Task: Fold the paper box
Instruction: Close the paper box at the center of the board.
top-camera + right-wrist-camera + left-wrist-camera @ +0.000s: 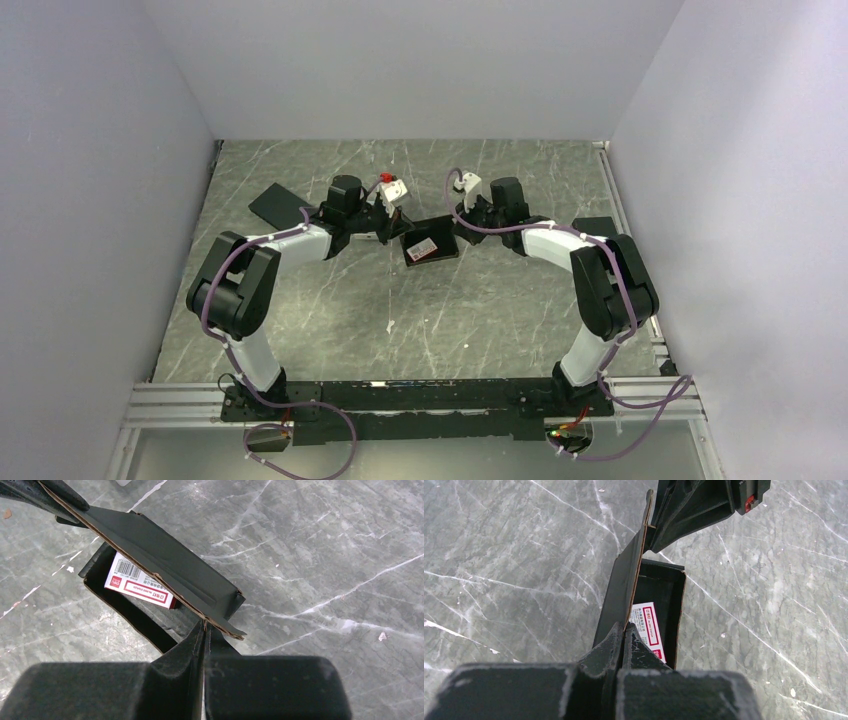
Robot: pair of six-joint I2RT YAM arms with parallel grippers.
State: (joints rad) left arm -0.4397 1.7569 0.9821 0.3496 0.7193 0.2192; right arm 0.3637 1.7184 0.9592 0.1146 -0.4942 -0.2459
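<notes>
The paper box (pixel 430 247) is matte black and sits mid-table, its tray open and its lid panel (pixel 160 555) raised nearly on edge above it. A white-and-red packet (pixel 140 582) lies inside the tray (pixel 674 595). My left gripper (pixel 625 630) is shut on one end of the lid panel's (pixel 626 580) edge. At the opposite end my right gripper (pixel 205 626) is shut on the panel's corner. From above, the left gripper (pixel 392 232) and the right gripper (pixel 462 228) flank the box on either side.
A flat black slab (pixel 280 205) lies at the far left behind the left arm. Another dark piece (pixel 597 227) lies by the right wall. White walls close in three sides, and a metal rail (pixel 420 400) runs along the near edge.
</notes>
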